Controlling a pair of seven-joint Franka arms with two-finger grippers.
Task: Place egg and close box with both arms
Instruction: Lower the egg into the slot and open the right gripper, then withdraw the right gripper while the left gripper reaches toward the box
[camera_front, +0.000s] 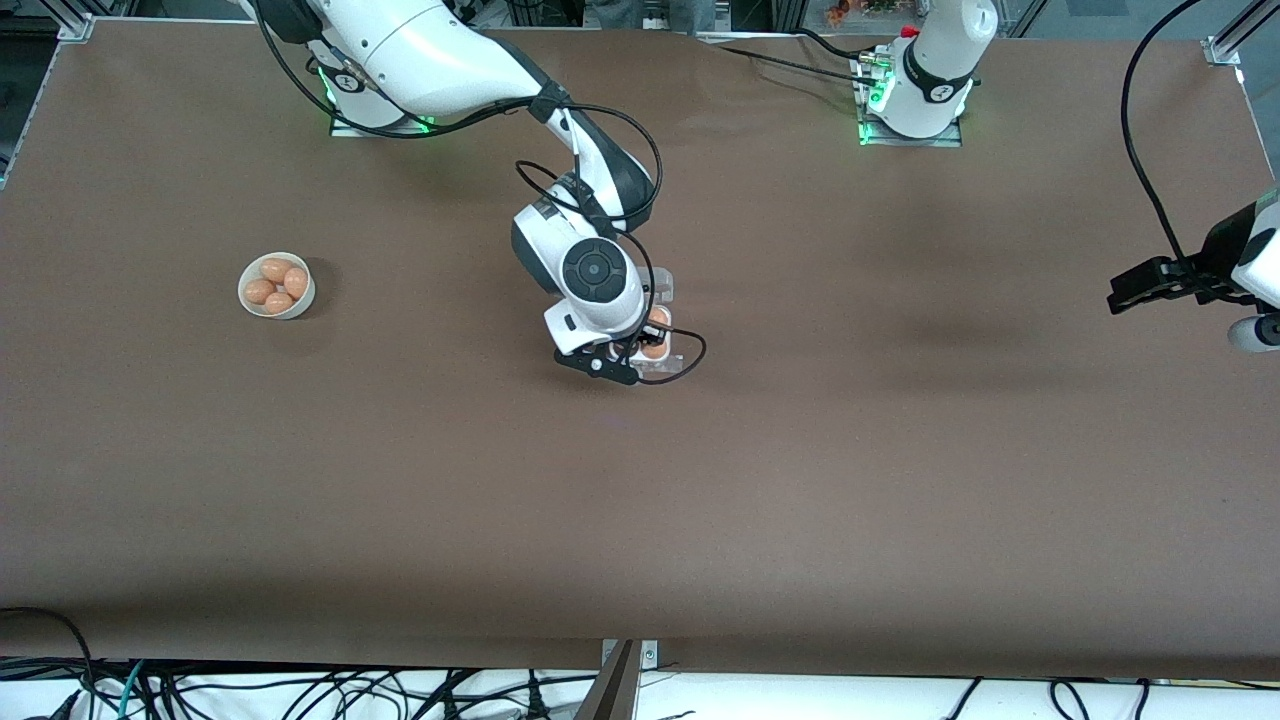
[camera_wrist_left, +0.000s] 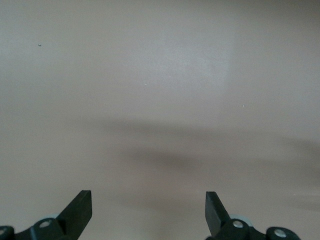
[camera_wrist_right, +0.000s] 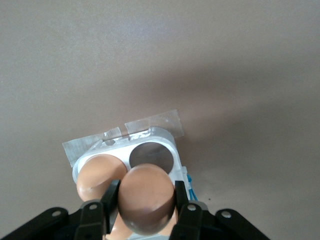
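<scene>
Right now the right gripper (camera_wrist_right: 145, 212), jaws clamped on an egg (camera_wrist_right: 145, 197), hangs directly over the box (camera_wrist_right: 150, 145) mid-tabletop, empty cell (camera_wrist_right: 151, 156) just ahead; left gripper (camera_wrist_left: 148, 212) waits, jaws spread, at its own end.

Most of the box (camera_front: 664, 345) hidden beneath the right arm's end effector (camera_front: 640, 352).
</scene>
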